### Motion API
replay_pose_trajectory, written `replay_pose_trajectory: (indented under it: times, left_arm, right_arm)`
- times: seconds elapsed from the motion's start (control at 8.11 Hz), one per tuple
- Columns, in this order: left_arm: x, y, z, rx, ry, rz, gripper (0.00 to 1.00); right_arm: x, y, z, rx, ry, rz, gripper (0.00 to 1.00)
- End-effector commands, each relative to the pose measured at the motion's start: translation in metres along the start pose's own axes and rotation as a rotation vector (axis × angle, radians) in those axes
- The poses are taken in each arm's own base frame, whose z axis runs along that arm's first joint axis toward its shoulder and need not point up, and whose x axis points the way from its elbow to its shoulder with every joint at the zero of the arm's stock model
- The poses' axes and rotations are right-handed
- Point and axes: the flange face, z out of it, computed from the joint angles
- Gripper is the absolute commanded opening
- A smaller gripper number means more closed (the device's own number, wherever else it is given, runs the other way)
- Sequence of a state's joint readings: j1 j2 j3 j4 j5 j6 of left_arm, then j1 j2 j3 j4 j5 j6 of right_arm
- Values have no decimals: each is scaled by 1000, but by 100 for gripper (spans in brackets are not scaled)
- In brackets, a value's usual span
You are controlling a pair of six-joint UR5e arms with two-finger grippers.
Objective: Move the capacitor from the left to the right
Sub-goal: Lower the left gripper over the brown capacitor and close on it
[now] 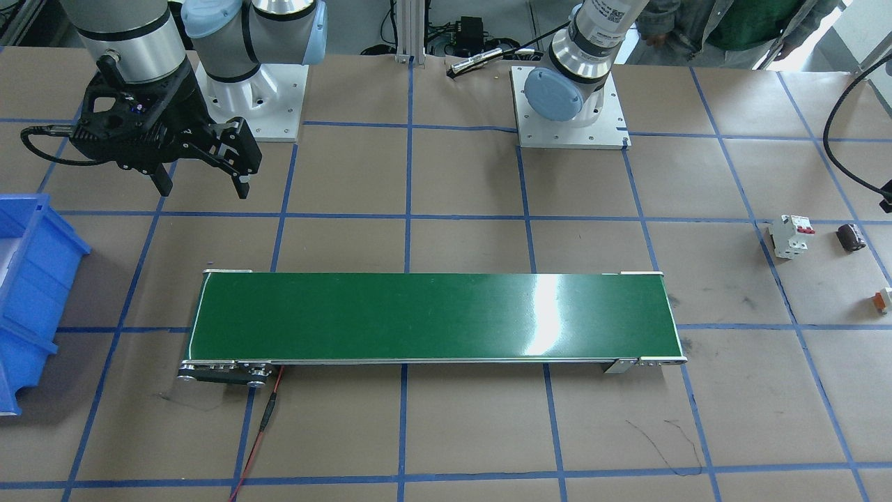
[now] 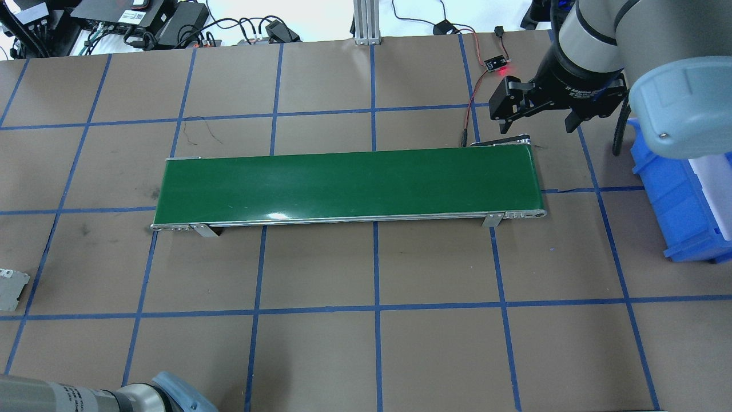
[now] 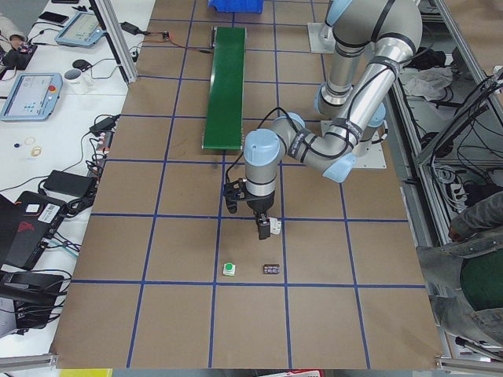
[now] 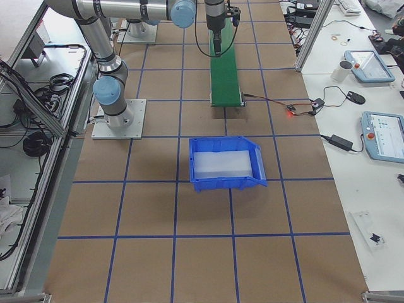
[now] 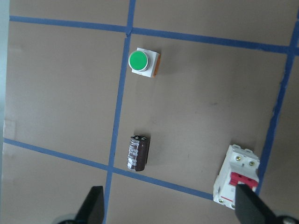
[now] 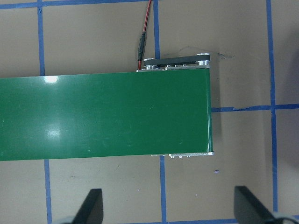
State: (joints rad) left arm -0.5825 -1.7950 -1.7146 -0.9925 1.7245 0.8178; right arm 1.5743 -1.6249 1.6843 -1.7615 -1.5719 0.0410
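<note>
The capacitor (image 5: 138,152), a dark brown stubby cylinder, lies on its side on the paper by a blue tape line. It also shows in the front view (image 1: 850,237) and in the left side view (image 3: 271,269). My left gripper (image 5: 170,211) hangs above it, open and empty, with the capacitor a little ahead of the left fingertip (image 5: 96,205). My right gripper (image 1: 202,183) is open and empty. It hovers over the right end of the green conveyor belt (image 6: 103,119), as the overhead view (image 2: 534,119) shows.
A white circuit breaker (image 5: 236,182) with red switches lies right of the capacitor. A green push button (image 5: 144,62) on a white-orange base lies beyond it. The conveyor (image 2: 349,183) spans the table's middle. A blue bin (image 2: 680,200) stands at the robot's right end.
</note>
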Motion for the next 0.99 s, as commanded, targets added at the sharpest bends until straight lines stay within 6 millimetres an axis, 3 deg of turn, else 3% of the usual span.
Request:
replay_pose_trajectory:
  times: [0.0, 0.25, 0.49, 0.86]
  left_arm:
    - [-36, 12, 50, 24, 35, -7, 100]
    - [-42, 11, 98, 18, 91, 12, 100]
    - [-61, 24, 115, 15, 80, 74, 100]
    - [-66, 36, 137, -134, 34, 185, 100]
  right_arm:
    - [0, 0, 0, -1, 1, 1, 100]
    - [0, 0, 0, -1, 1, 1, 100]
    - [0, 0, -1, 1, 0, -1, 100]
    - [0, 0, 0, -1, 1, -1, 100]
